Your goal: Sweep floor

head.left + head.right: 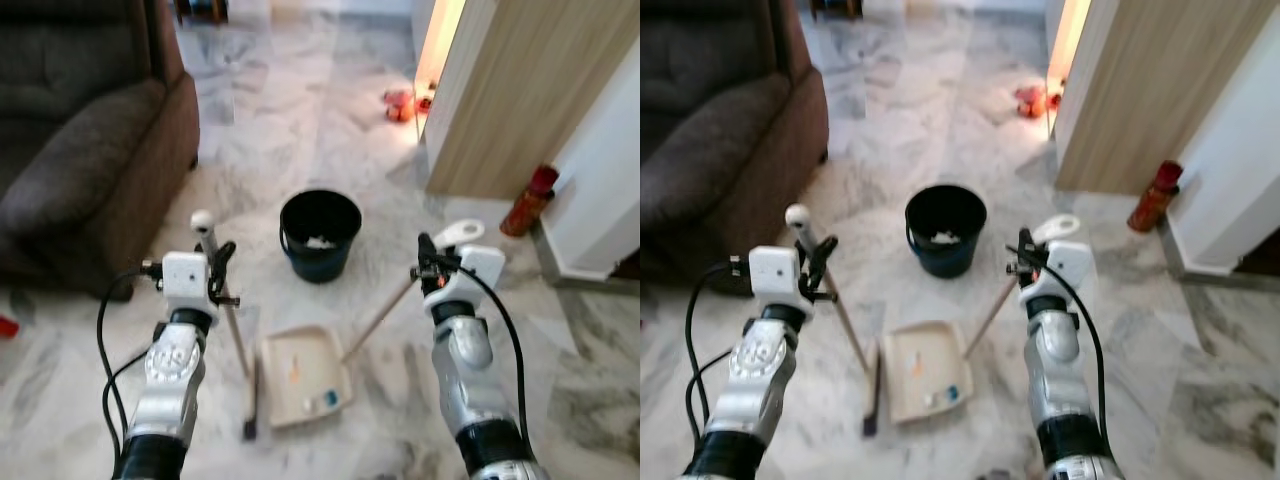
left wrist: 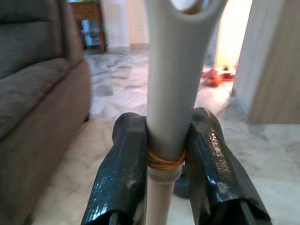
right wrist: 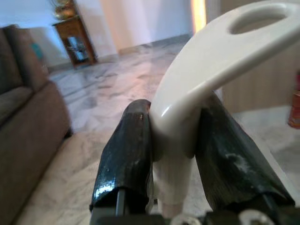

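From where I stood, the robot's left hand (image 1: 213, 268) was clamped on the pale grip of the broom (image 1: 238, 345), both black fingers (image 2: 123, 176) pressed against the handle just above a rubber band wound round it. The broom slanted down to the marble floor (image 1: 300, 130), its dark head resting just beside the left edge of the dustpan (image 1: 305, 375). The right hand (image 1: 428, 262) was closed on the looped white top of the dustpan's long handle (image 3: 206, 89), which ran down at an angle to the pan lying flat on the floor between the two arms. Small scraps, one orange and one bluish, lay in the pan. A black bucket (image 1: 320, 235) with something white in it stood just beyond the pan, and a brown sofa (image 1: 80, 150) sat to the left. Both tools looked light and stiff, I judged, with smooth plastic grips that could twist in a loose hold; taking them high near the top gave reach but little leverage, so a firm squeeze seemed wise.
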Available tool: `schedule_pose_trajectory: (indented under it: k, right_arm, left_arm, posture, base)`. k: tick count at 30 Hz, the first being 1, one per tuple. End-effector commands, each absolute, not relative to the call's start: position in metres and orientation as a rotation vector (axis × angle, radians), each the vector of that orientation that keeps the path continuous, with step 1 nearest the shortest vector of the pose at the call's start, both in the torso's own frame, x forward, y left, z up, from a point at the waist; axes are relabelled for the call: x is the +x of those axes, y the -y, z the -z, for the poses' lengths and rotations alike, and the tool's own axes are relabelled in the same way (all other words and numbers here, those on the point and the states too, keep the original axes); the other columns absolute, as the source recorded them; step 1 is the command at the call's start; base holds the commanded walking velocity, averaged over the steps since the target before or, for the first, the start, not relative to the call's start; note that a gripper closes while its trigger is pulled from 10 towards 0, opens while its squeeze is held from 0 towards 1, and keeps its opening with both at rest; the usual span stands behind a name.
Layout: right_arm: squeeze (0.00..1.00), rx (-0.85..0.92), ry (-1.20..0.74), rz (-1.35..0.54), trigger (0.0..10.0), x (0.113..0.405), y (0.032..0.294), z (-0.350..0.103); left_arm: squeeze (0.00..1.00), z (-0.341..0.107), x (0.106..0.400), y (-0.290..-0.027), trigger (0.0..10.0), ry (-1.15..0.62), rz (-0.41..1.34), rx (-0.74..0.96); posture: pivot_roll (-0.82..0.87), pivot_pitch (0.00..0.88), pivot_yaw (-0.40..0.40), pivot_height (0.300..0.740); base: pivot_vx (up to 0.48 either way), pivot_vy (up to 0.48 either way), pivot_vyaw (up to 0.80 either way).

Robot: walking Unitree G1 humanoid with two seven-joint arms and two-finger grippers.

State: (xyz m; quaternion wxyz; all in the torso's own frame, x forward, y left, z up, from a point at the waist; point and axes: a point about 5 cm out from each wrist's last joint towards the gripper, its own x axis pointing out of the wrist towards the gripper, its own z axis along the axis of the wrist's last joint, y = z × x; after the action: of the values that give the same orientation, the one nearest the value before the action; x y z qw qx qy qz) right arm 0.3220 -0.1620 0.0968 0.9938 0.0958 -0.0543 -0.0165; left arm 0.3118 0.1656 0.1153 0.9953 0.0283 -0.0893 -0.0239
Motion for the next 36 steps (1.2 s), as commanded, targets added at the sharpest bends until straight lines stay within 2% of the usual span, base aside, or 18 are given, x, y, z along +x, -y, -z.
schedule_pose_trajectory:
  k: [1,20,23,36]
  right_arm:
    - [0.00,0.184,0.190,0.026,10.0,0.3274,0.1622,-0.1151]
    - [0.00,0.209,0.179,0.037,10.0,0.3283,0.1623,-0.1139]
    - [0.00,0.207,0.179,0.050,10.0,0.3290,0.1642,-0.1141]
    - [0.00,0.194,0.200,0.039,10.0,0.3264,0.1657,-0.1169]
  left_arm:
    - [0.00,-0.1244,0.3131,-0.1665,10.0,0.222,0.049,0.056]
    - [0.00,-0.1218,0.3114,-0.1667,10.0,0.217,0.055,0.059]
    - [0.00,-0.1220,0.3113,-0.1667,10.0,0.221,0.055,0.055]
    - [0.00,-0.1198,0.3073,-0.1711,10.0,0.220,0.053,0.068]
  posture:
    - [-0.02,0.092,-0.014,0.740]
    - [-0.01,0.067,-0.011,0.740]
    - [-0.01,0.067,-0.011,0.740]
    - [-0.01,0.084,-0.012,0.740]
  base:
    - [0.345,0.000,0.00]
    - [0.342,0.000,0.00]
    - [0.000,0.000,-0.80]
    - [0.000,0.000,0.00]
